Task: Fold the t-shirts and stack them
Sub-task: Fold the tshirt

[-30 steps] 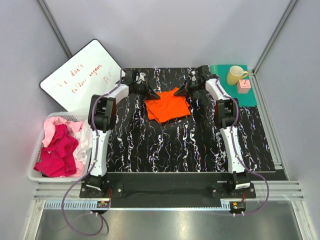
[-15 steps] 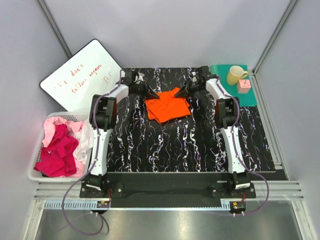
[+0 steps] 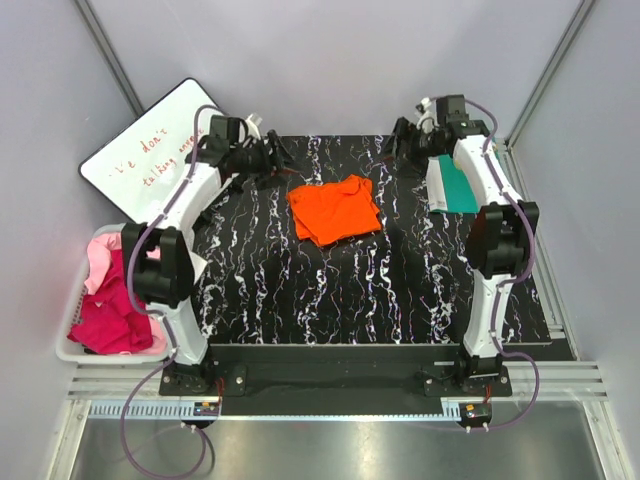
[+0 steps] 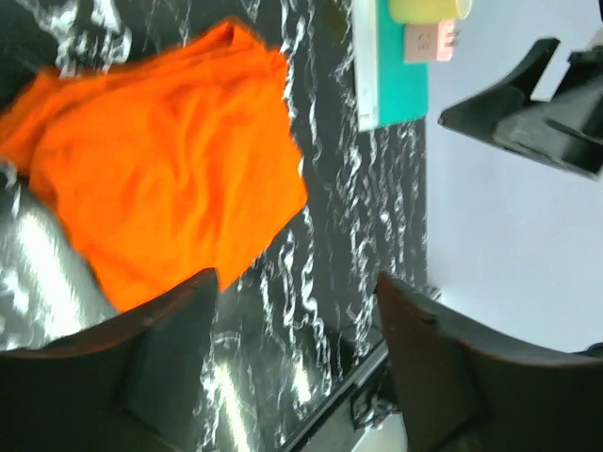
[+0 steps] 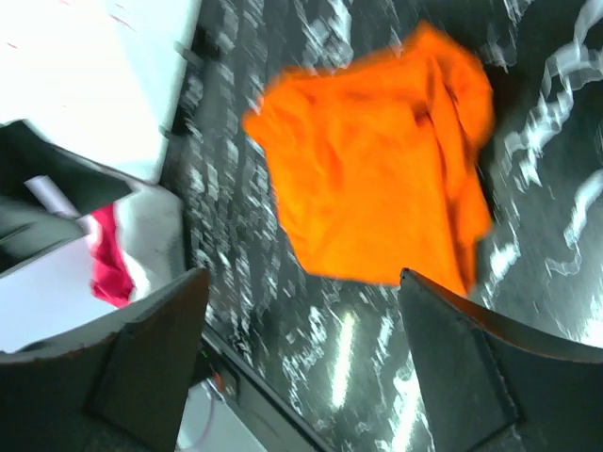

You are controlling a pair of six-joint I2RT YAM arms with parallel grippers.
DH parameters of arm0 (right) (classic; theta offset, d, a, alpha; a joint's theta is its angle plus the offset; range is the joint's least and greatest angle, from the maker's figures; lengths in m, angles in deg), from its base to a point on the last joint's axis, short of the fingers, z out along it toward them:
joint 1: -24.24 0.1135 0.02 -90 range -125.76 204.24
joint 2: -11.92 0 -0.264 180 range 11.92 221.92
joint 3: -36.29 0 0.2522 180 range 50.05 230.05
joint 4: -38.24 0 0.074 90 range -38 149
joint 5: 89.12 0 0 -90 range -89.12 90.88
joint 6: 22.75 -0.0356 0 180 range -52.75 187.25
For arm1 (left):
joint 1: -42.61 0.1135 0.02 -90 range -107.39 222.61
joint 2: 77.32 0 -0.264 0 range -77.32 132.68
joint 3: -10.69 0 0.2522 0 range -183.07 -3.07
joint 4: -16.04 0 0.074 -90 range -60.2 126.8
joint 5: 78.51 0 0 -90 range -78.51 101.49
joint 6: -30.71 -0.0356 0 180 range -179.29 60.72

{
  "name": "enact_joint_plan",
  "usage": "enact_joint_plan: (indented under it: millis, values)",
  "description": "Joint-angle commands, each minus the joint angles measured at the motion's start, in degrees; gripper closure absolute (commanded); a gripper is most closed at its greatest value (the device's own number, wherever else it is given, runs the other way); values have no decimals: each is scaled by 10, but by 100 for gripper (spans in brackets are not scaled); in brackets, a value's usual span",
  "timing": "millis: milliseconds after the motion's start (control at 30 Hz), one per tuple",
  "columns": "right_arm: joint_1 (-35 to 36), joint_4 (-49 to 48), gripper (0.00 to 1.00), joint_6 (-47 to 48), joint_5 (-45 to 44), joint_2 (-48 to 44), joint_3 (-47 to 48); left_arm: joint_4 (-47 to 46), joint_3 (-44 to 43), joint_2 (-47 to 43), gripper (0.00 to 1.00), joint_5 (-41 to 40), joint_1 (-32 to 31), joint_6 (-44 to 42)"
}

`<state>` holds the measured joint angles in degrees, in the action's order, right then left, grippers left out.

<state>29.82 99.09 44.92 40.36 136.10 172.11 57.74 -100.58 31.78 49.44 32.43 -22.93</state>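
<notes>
Left end effector (image 4: 297,280) and right end effector (image 5: 303,275) spread empty, orange t-shirt (image 3: 335,208) folded, whiteboard (image 3: 140,185) perhaps reading "don't"

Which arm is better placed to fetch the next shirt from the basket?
Left: the basket of pink shirts lies on that side; the right tool hovers at the far right corner.

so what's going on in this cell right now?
Two arms are working through a t-shirt folding job. The orange t-shirt lies folded, a bit rumpled, in the middle of the black marbled table. The left tool and right tool are both open and empty, raised off the shirt's far corners. The magenta and pink shirts sit crumpled in the white basket at the left, not yet folded.
</notes>
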Motion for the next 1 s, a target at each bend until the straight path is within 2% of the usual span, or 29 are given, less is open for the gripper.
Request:
enact_joint_plan:
  millis: [0, 100, 267, 533, 967]
  values:
    - [7, 46, 8, 68, -42, 4, -124, 53, 133, -35, 24, -53, -2, -31]
    - [7, 26, 7, 84, -53, 4, -200, 54, 184, -64, 14, -87, -4, -38]
    - [7, -14, 7, 80, -56, 29, -261, 48, 239, -57, 12, -103, -5, -39]
    - [8, -31, 5, 51, -39, 82, -225, 34, 234, 12, 12, -113, -10, -38]
    - [27, -39, 2, 6, -5, 164, -151, 29, 123, 150, 13, -116, -37, -7]
